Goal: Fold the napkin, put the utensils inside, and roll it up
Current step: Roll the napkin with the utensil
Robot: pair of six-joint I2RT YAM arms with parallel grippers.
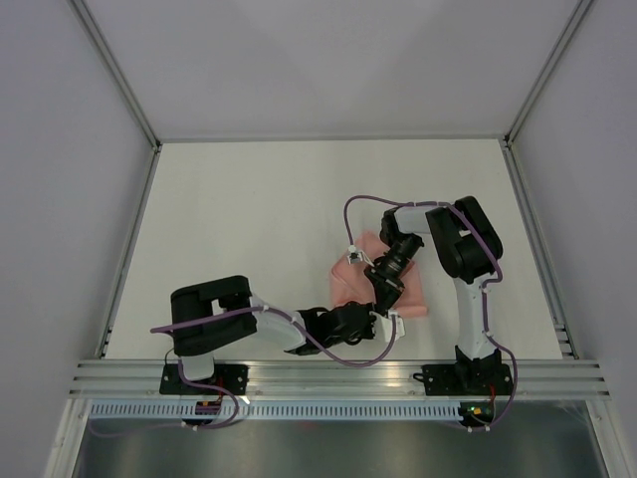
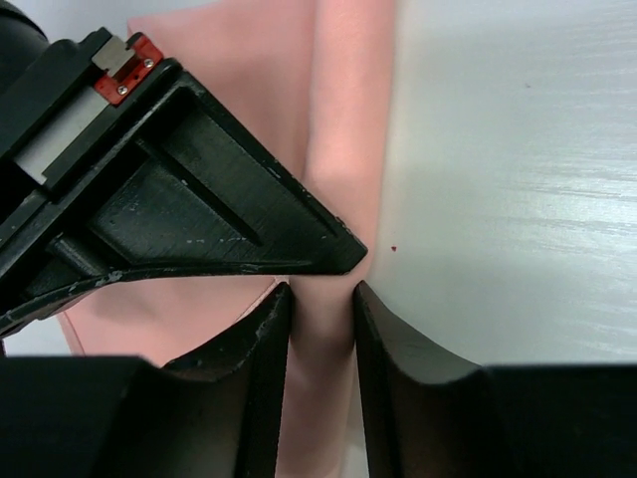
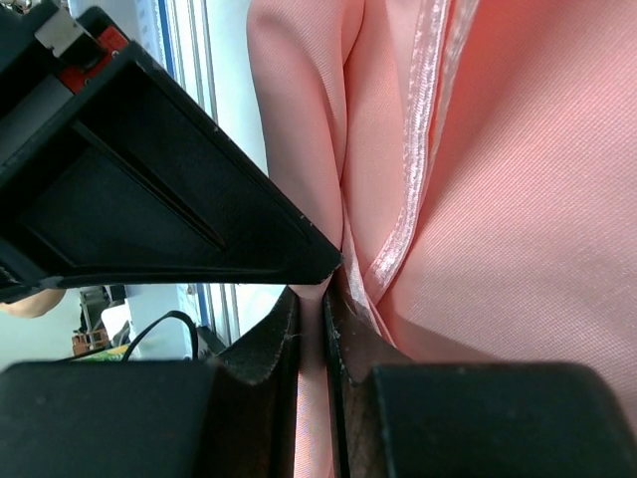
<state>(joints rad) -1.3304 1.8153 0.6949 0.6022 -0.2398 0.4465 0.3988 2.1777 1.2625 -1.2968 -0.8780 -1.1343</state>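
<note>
Napkin (image 3: 518, 199) pinched tight in right claw (image 3: 320, 299); left claw (image 2: 320, 289) straddles its fold, grip uncertain.

Right gripper (image 3: 324, 329) fingers (image 3: 264, 349) pinch a napkin (image 3: 518, 199) fold, hem (image 3: 423, 119) running upward; a black wedge (image 3: 149, 179), perhaps another gripper, meets it

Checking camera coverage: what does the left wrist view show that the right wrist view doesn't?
Only left wrist: a broad bare stretch of table beside the napkin. Only right wrist: the napkin's stitched hem and the rails at the table's edge. Both: a napkin fold in each view's own tool, left tool or right tool, with the other tool crossing from upper left.
</note>
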